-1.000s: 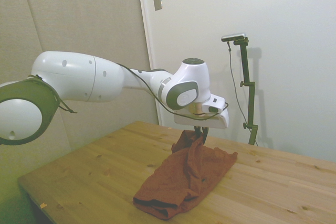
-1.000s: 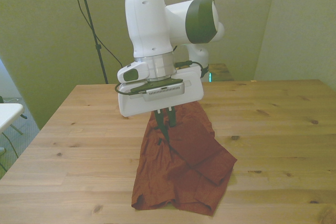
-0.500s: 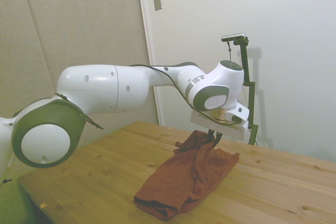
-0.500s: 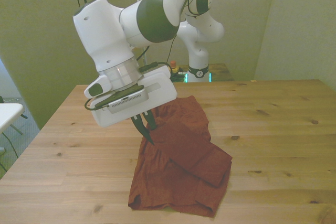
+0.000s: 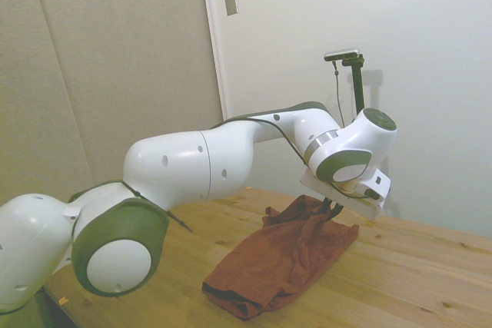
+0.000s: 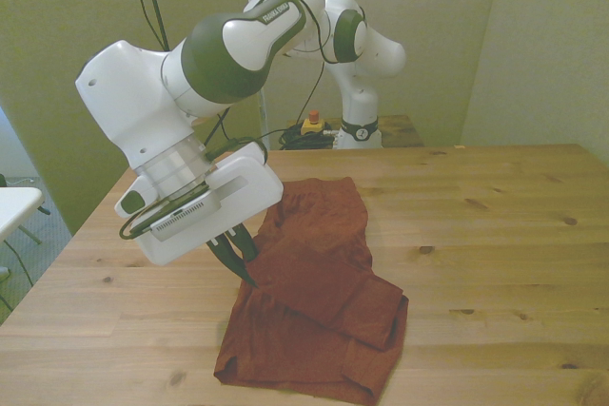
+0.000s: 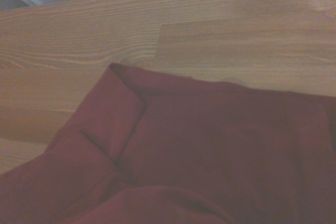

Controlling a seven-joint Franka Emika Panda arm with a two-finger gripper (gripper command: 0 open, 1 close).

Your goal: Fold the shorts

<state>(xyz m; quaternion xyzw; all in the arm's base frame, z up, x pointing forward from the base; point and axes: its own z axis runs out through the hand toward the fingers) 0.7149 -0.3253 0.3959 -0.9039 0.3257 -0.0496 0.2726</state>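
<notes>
On the counter [image 6: 495,235], toward the front view's left of middle, the shorts [image 6: 319,301] lie rumpled, partly doubled over themselves, near edge bunched. Gripper [image 6: 235,256] tilted, fingers closed together, pinching a raised ridge of cloth at the garment's left edge. Judgement: fabric soft, light and limp; it will drape and drag, not hold shape. Best hold is a hem corner or waistband edge, pinching both layers. No containers in view. Wrist view: cloth folds and table top.

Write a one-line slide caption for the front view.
Franka end effector pinches the rust-orange shorts, drawing the fabric toward the front view's left on the wooden table.
</notes>
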